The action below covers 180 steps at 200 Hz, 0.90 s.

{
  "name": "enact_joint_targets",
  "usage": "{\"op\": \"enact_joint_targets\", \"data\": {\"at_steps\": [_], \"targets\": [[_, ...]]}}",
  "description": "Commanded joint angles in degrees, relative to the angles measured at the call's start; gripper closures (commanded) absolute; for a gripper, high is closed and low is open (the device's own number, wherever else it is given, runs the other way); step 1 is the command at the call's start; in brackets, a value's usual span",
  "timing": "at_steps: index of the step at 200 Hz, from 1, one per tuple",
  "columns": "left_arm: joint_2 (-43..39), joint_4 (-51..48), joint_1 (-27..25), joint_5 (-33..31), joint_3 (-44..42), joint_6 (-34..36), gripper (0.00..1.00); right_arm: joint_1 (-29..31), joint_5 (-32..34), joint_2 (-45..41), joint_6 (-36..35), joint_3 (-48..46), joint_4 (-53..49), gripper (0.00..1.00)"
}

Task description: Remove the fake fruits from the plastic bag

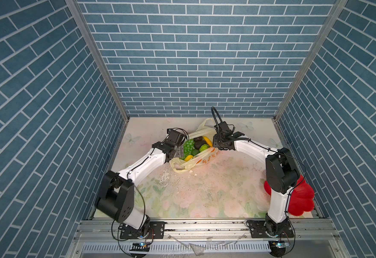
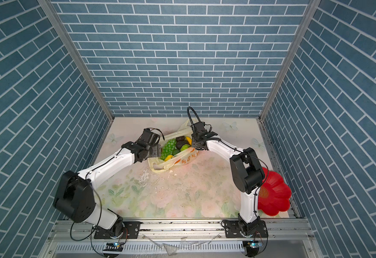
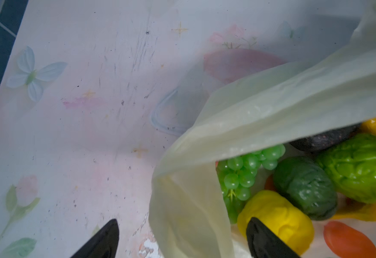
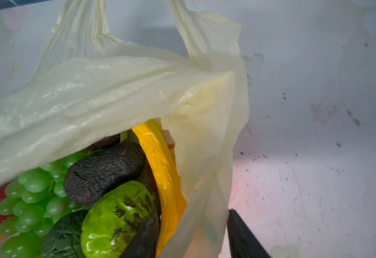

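Plastic bag [image 1: 204, 161] of fake fruits [image 1: 188, 145] by the desk's [image 1: 204, 196] far edge; left gripper [image 3: 182, 220] and right gripper [image 4: 192, 212], jaws apart, straddle the bag's rim. Best pinch only plastic.

Orange lettering [image 1: 207, 160] [image 2: 190, 157] is showing on the bag [image 1: 189, 164] [image 2: 168, 164] in both top views, seemingly Chinese characters, too small to read. A gold mark [image 2: 264, 192] on the plate [image 2: 277, 198] is staying illegible too.

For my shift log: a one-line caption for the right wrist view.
Right gripper open astride the plastic bag wall, one finger inside by the banana and light green fruit, one outside.
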Motion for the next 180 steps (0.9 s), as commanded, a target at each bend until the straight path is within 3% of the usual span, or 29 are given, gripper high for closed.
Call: {"op": "enact_joint_targets", "data": {"at_steps": [1,22,56,95,156,168,180], "targets": [[6.1,-2.2,2.9,1.5,4.2,0.4,0.21,-0.1,1.3,-4.4,-1.0,-4.5,0.4,0.67],[9.0,-0.1,5.9,6.7,5.9,-0.7,0.39,-0.1,0.1,-6.6,-0.6,-9.1,2.6,0.81],[10.1,4.5,10.7,13.7,4.9,-3.8,0.75,-0.2,-1.0,-9.1,0.8,-15.0,5.2,0.93],[12.7,8.0,13.5,17.9,7.1,-4.3,0.90,0.0,-4.9,-9.4,2.2,-19.3,10.6,0.96],[20.4,5.6,13.9,19.7,21.2,-0.8,0.92,3.8,-5.6,-9.7,3.0,-20.8,13.9,0.97],[19.9,4.2,13.8,20.4,21.8,-0.8,0.79,4.7,-4.9,-9.9,2.9,-21.2,14.1,0.98],[18.1,1.6,13.1,17.9,20.9,-1.7,0.54,5.2,-3.8,-10.1,3.0,-21.8,14.4,0.98]]}}
